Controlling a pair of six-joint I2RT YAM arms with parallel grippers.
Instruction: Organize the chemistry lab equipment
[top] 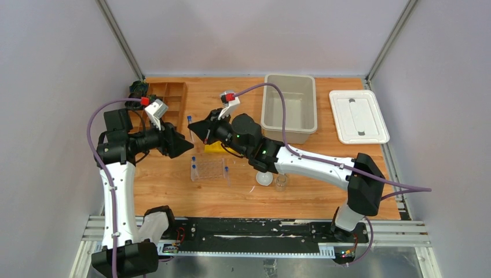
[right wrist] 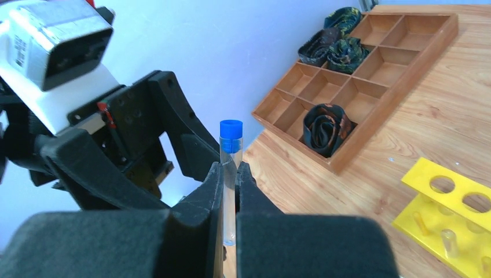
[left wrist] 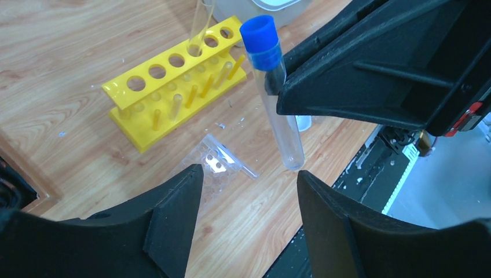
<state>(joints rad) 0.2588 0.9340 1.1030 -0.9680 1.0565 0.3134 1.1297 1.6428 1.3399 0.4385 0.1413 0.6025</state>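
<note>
Right wrist view: right gripper clamped tight on a thin clear blue-capped tube, which stands upright with its cap above the fingertips and its lower end showing below the pads. Left wrist view: left gripper has its jaws parted with a wide gap and grips nothing; the tube hangs just above that gap, its rounded end near one finger, contact not determinable. Top external view: both arms are raised over the left-centre of the table, claws facing tip to tip, the right arm stretched leftward across it. Clear plastic rack sits on the table below the claws; white round bowl and small glass beaker sit by the right forearm. Yellow rack is largely hidden by the right arm from above; the dark bundles in the wooden tray are hard to identify
</note>
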